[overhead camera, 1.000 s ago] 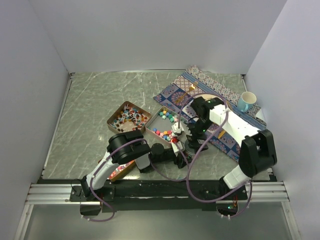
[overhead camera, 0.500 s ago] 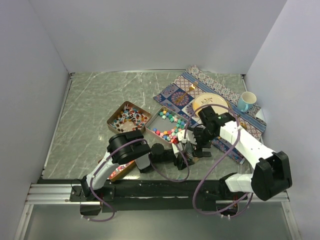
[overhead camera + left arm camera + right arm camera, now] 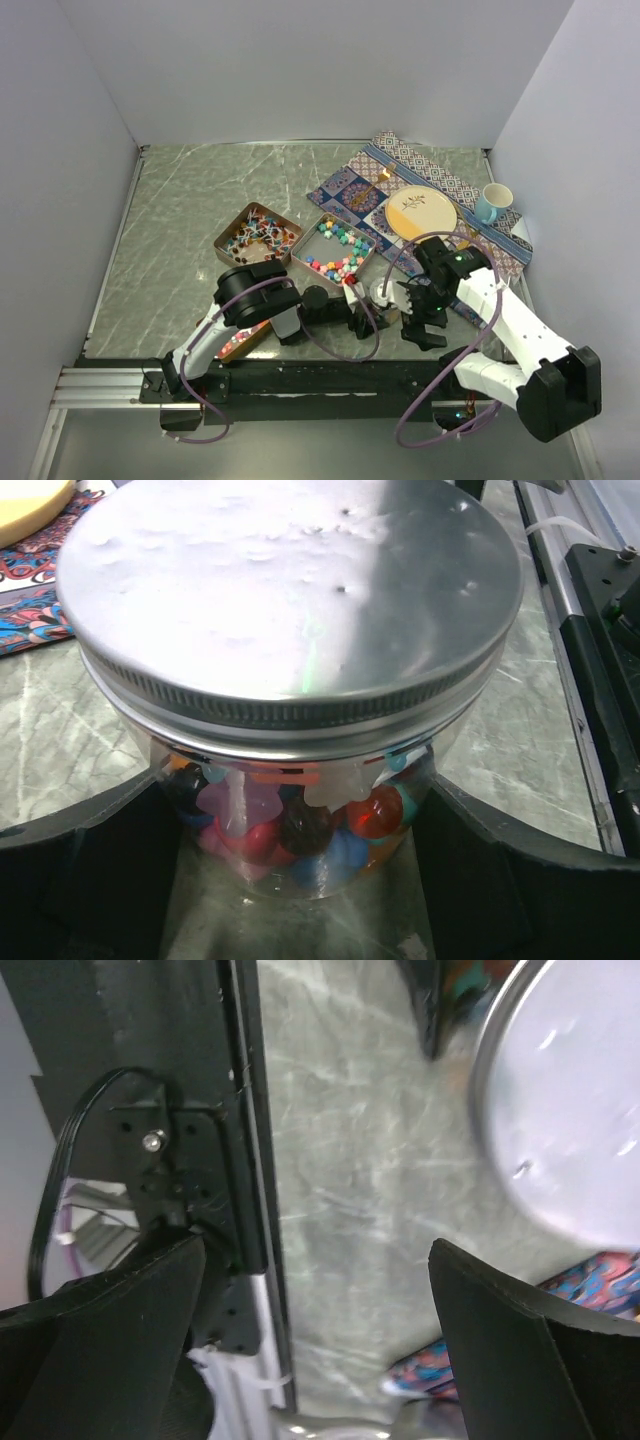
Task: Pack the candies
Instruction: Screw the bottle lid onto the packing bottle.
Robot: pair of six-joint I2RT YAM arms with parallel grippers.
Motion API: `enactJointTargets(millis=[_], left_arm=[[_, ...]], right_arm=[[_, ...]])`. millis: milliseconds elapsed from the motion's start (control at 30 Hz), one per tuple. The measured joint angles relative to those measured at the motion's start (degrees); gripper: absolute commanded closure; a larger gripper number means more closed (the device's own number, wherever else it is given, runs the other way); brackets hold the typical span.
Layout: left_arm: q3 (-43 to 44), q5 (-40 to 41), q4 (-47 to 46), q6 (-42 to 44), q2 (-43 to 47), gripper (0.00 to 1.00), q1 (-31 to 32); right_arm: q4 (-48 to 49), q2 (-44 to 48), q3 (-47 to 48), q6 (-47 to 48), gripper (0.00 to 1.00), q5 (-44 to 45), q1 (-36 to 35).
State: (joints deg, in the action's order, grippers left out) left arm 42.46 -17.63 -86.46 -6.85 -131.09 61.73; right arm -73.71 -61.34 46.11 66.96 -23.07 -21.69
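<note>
A clear round jar (image 3: 300, 825) with a silver screw lid (image 3: 290, 590) on it holds mixed candies (image 3: 330, 830). My left gripper (image 3: 300, 890) is shut on the jar, with a black finger pressed to each side. In the top view the jar (image 3: 384, 291) stands on the table just ahead of the left gripper (image 3: 366, 306). More candies lie in two copper tins: wrapped stick sweets (image 3: 257, 234) and pastel pieces (image 3: 335, 250). My right gripper (image 3: 420, 322) is open and empty, to the right of the jar and nearer the front. The right wrist view shows the lid (image 3: 570, 1110) at the upper right.
A third tin (image 3: 240, 342) shows partly under the left arm. A patterned cloth (image 3: 365, 178) at the back right carries a yellow plate (image 3: 420, 213). A blue mug (image 3: 492, 203) stands beside it. The black and metal front rail (image 3: 240, 1160) lies under my right gripper (image 3: 320, 1340).
My right gripper has pulled away from above the jar, moving toward the near right edge. The lid stays on the jar. The left gripper has not moved.
</note>
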Motion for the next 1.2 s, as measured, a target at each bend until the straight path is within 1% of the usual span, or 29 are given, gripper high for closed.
enactJointTargets(millis=[100,167,267,333,433,533,567,700,800,967,1100,1200], left_arm=[[-0.02,0.17,-0.02,-0.22,0.02,0.5,-0.22],[0.0,0.22,-0.02,-0.31,0.02,0.5,-0.28],[0.02,0.22,-0.02,-0.28,0.0,0.5,-0.37],[0.04,0.24,-0.02,-0.28,-0.04,0.5,-0.37],[0.04,0.31,-0.02,-0.17,-0.07,0.49,-0.37],[0.04,0.63,0.02,0.28,-0.07,0.5,-0.37],[0.04,1.18,0.04,0.61,-0.07,0.5,-0.37],[0.04,2.99,0.13,2.03,-0.07,0.5,-0.35],[0.04,3.56,0.15,3.08,-0.15,0.5,-0.13],[0.52,4.22,-0.13,4.17,-0.76,0.5,0.09],[0.74,4.39,-0.13,4.17,-0.94,0.5,0.09],[0.76,4.42,-0.13,4.17,-0.96,0.49,0.09]], right_arm=[[-1.88,1.03,1.11,-0.15,0.0,0.85,3.17],[-3.13,1.2,4.22,0.22,0.0,1.27,6.27],[-4.11,-1.46,13.77,0.44,0.0,0.63,8.5],[-3.78,-5.29,20.22,0.68,0.0,-0.94,8.61],[-3.48,-14.47,29.64,1.75,0.0,-4.79,8.59],[-2.1,-23.21,34.36,3.02,0.0,-7.93,7.96],[-1.86,-25.68,34.71,3.56,0.0,-8.48,7.28],[-1.97,-30.71,34.62,6.34,0.0,-9.31,4.0],[-2.23,-31.17,34.47,8.26,0.0,-9.51,2.29],[-2.51,-31.15,34.34,10.38,0.0,-9.77,1.46],[-2.43,-31.1,31.54,11.34,0.0,-10.01,0.22],[-2.47,-30.67,27.63,11.67,0.0,-10.29,-1.64]])
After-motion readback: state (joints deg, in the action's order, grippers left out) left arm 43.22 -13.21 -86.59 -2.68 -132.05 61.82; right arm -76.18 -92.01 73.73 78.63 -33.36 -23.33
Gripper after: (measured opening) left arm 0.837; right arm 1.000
